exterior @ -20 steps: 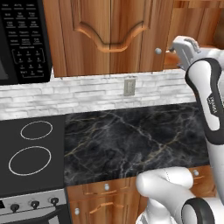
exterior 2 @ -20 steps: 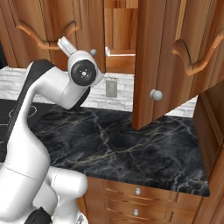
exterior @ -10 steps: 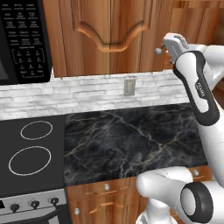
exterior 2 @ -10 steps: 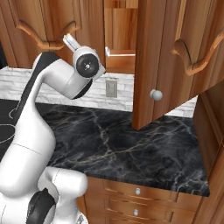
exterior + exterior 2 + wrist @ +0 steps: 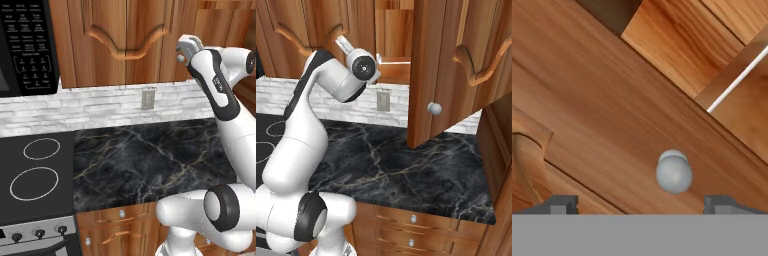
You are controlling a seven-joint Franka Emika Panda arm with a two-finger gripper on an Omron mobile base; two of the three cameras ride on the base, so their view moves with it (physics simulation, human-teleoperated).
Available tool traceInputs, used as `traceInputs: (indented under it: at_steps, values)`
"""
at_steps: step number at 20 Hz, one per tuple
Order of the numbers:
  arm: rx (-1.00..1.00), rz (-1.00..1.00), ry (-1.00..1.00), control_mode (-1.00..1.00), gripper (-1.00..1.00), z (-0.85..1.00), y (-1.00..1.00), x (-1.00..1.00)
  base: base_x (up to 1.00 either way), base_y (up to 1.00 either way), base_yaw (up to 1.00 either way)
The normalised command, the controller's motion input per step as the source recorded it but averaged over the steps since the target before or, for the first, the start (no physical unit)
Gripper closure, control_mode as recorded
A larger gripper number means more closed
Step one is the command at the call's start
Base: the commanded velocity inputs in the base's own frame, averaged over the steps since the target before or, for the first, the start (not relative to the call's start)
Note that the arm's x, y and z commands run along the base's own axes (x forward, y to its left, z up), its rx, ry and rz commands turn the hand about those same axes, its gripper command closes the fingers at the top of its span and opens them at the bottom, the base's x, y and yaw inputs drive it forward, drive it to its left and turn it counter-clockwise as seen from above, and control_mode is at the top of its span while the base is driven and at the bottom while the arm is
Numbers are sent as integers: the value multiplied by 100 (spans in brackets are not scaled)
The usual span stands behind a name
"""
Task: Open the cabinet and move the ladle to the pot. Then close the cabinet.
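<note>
— Where's the cabinet (image 5: pixel 125 35)?
— At twelve o'clock, knob (image 5: pixel 673 172) between wide-apart fingertips of gripper (image 5: pixel 639 204), untouched.
— Room to move?
— Neighbouring door (image 5: pixel 428 65) ajar at three o'clock.

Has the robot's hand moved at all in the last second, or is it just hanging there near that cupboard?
Yes. Against the closed cabinet door, which stays put in the left base view, the gripper has shifted left, toward its small silver knob.

Two stove rings (image 5: pixel 35 165), three stove dials (image 5: pixel 39 233), one wall outlet (image 5: pixel 147 99), one microwave (image 5: pixel 25 45), one open cabinet door (image 5: pixel 448 65), one round knob (image 5: pixel 673 172), two drawer knobs (image 5: pixel 412 231)
</note>
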Motion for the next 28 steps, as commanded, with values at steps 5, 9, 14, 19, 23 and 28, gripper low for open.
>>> traceInputs:
  at_steps: [5,9,14,19,23,28]
  values:
    - [0,2,0,-100,-100,-2,0,48,0,0,0]
    - [0,5,0,-100,-100,-7,0,46,0,0,0]
    - [0,7,-3,-100,-100,-14,-7,40,0,0,0]
    - [0,10,-7,-100,-100,-17,-5,38,0,0,0]
    - [0,10,-3,-100,100,-17,0,35,0,0,0]
    - [0,3,0,-100,100,-18,0,16,0,0,0]
